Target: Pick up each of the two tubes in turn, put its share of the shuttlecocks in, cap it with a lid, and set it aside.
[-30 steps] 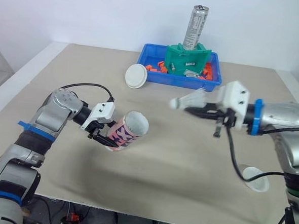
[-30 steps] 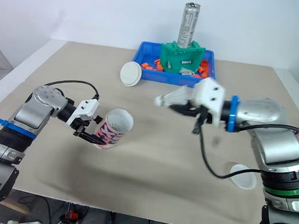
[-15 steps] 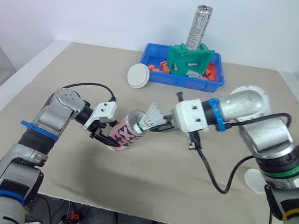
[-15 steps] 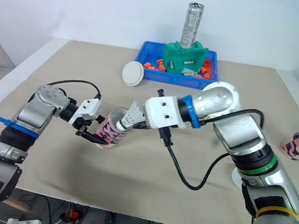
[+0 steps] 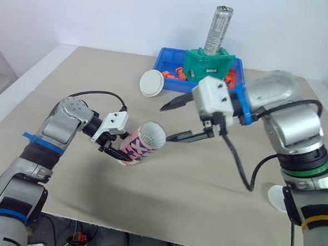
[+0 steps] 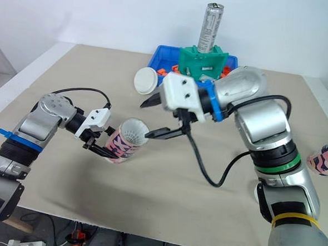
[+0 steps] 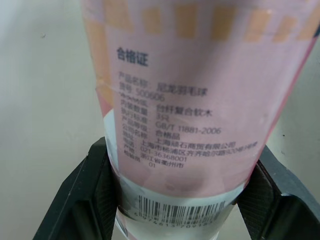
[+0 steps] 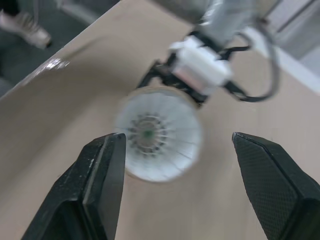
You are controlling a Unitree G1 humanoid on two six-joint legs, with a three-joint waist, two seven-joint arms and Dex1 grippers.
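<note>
A pink printed tube (image 5: pixel 138 145) is held tilted above the table, its open mouth (image 5: pixel 152 134) toward the right arm. My left gripper (image 5: pixel 117 146) is shut on its lower end; the black fingers (image 7: pixel 92 187) clamp both sides. A white shuttlecock (image 8: pixel 157 132) sits inside the tube, feathers outward. My right gripper (image 5: pixel 174 121) hangs open just off the mouth, holding nothing. A second pink tube (image 6: pixel 325 157) stands at the far right edge. One white lid (image 5: pixel 152 82) lies by the bin, another (image 5: pixel 275 198) near the front right.
A blue bin (image 5: pixel 174 86) of small orange parts stands at the back of the table. In it sits a green holder (image 5: pixel 212 67) with a tall silver can (image 5: pixel 217 23). The right arm's cable (image 5: pixel 242 172) hangs low over the table.
My right gripper carried the shuttlecock to the tube's mouth, left it inside, opened wide and drew back a little. The left gripper kept its hold on the tube.
</note>
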